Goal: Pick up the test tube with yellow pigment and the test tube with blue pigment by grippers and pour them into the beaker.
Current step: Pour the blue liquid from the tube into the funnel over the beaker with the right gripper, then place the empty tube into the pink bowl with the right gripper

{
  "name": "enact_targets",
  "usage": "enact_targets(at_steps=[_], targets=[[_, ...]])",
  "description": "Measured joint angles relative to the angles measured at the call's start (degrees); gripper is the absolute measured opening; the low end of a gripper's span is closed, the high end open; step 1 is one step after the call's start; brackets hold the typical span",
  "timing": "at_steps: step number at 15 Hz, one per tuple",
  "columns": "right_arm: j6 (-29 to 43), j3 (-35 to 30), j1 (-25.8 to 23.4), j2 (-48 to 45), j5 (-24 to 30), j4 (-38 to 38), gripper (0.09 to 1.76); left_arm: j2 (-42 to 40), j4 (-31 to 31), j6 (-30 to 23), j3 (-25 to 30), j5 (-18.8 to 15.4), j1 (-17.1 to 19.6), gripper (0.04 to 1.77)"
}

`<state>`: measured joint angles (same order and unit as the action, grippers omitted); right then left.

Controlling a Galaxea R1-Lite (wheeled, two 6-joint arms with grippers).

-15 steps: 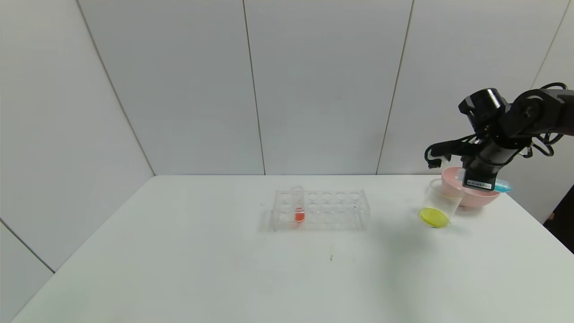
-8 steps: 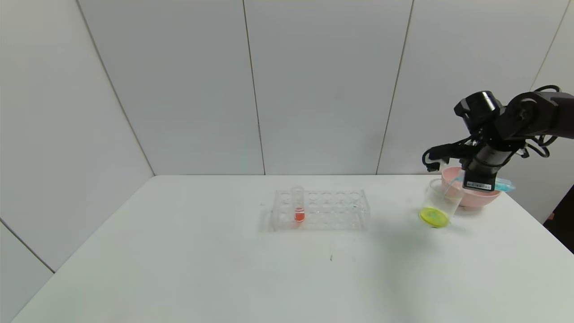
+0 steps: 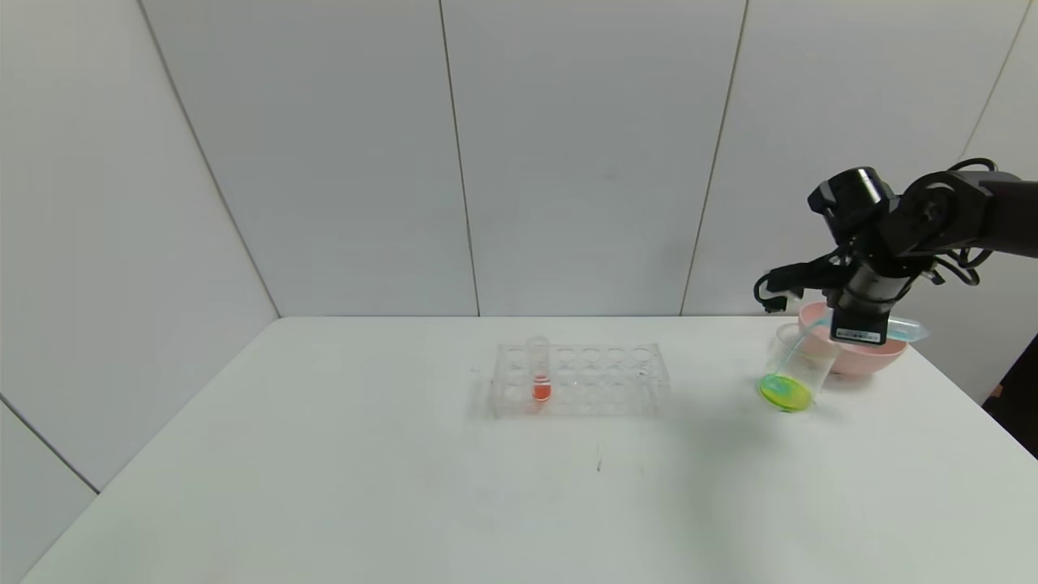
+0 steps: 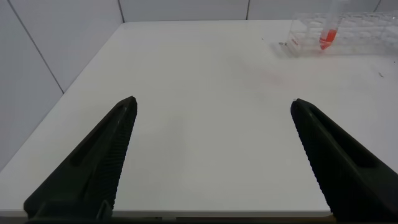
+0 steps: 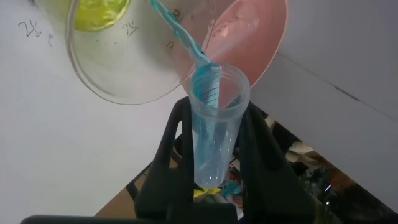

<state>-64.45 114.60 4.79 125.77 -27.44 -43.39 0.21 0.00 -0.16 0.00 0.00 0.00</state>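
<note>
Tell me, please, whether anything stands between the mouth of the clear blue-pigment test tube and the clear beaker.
Nothing visible does. The right gripper holds the clear blue-pigment test tube tilted at the rim of the clear beaker, and a blue stream runs unbroken into its yellow-green liquid. The pink bowl sits behind.

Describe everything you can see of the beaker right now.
The beaker is a small clear plastic-looking cup with a rim lip and faint printed marks on its wall. It stands on the white table at the robot's right, just in front of the pink bowl. At its bottom lies yellow liquid turning green where blue lands. A thin blue stream runs into it from the tilted test tube held in the right gripper above its rim.
</note>
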Motion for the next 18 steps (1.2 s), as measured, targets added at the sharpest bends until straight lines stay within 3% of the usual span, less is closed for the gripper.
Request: enact_targets(at_steps=[10,15,18], targets=[[-2.61,0.00,1.13,0.52,-6.06,0.23,0.48,0.00,0.00,0.00,0.00,0.00,-0.02,1.76],[-4.28,0.00,2.76,0.48,-12.50,-0.60,0.48,0.00,0.00,0.00,0.00,0.00,-0.02,1.76],[-3.60,-0.13,3.34,0.28,-12.21,-0.56,0.48,0.00,0.00,0.00,0.00,0.00,-0.02,1.76]])
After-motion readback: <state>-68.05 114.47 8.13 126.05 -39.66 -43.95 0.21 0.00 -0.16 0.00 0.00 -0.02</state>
